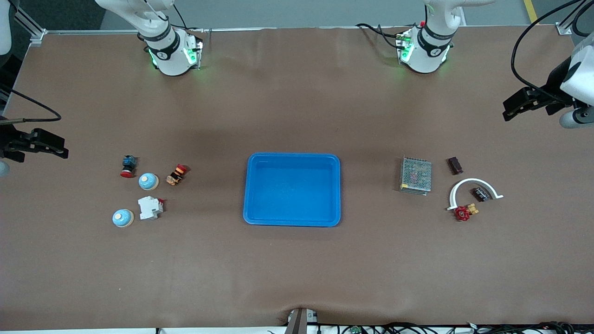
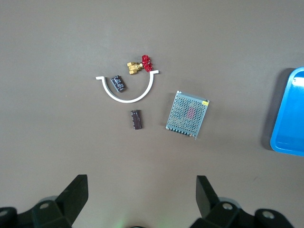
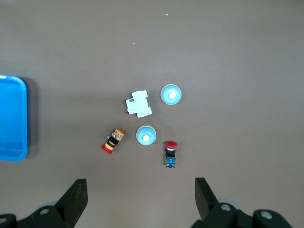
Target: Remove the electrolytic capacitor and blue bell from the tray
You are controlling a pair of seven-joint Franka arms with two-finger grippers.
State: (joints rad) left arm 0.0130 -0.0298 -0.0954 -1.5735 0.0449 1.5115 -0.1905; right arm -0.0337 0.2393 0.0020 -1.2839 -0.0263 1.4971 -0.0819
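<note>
Two pale blue bells lie at the right arm's end of the table, one (image 1: 148, 181) (image 3: 146, 135) farther from the front camera than the other (image 1: 123, 218) (image 3: 171, 94). At the left arm's end lie two small dark parts: a black capacitor (image 1: 480, 194) (image 2: 118, 83) inside a white arc (image 1: 464, 183) (image 2: 130, 99), and a dark brown block (image 1: 455, 165) (image 2: 137, 119). My left gripper (image 1: 513, 110) (image 2: 141, 183) is open and empty, high over the table's left-arm end. My right gripper (image 1: 55, 147) (image 3: 140, 183) is open and empty, high over the right-arm end.
A blue tray (image 1: 250, 190) sits mid-table. By the bells lie a white breaker (image 1: 150, 207), a red-capped blue button (image 1: 128, 166) and an orange-black part (image 1: 177, 174). By the capacitor lie a metal mesh box (image 1: 416, 175) and a red-handled brass valve (image 1: 465, 212).
</note>
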